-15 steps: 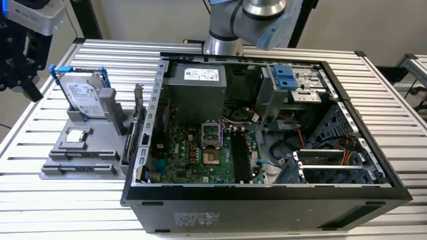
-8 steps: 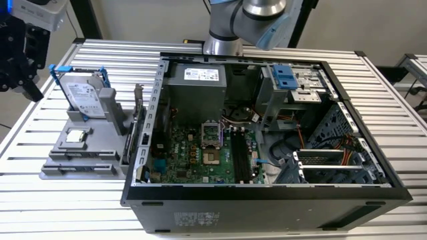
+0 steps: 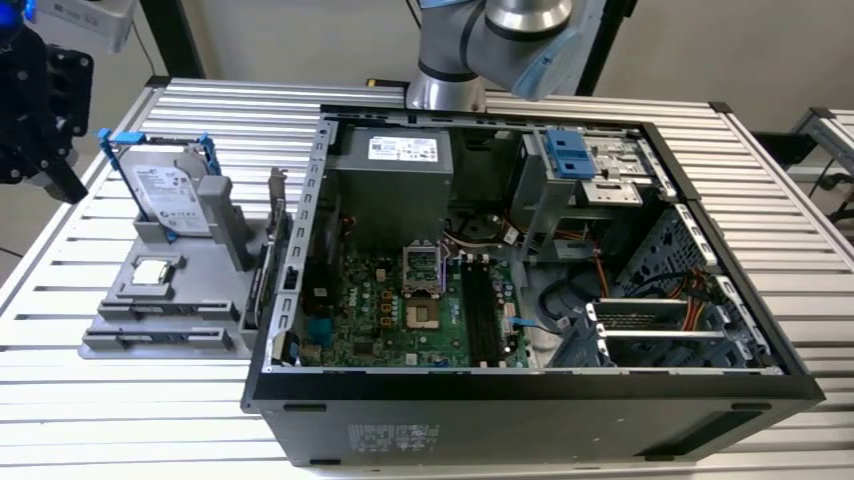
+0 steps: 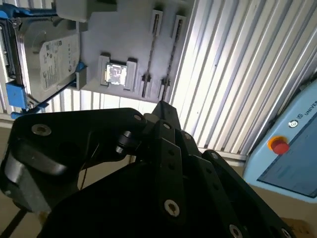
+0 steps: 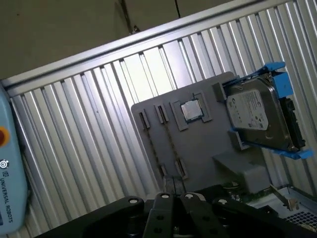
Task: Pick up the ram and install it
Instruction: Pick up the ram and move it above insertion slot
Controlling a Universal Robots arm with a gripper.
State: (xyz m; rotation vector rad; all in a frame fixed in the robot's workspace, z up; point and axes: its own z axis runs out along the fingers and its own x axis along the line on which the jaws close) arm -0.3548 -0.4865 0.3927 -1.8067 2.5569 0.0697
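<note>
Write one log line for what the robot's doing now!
pincer | hovering by grey tray | tray holds hard drive, processor chip | computer case open

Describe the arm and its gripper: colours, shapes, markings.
The arm is silver-grey, tubular, with rounded joints, one capped in light blue. The gripper is matte black: flat angular link bars pinned with round silver screws, narrowing towards the tip.
</note>
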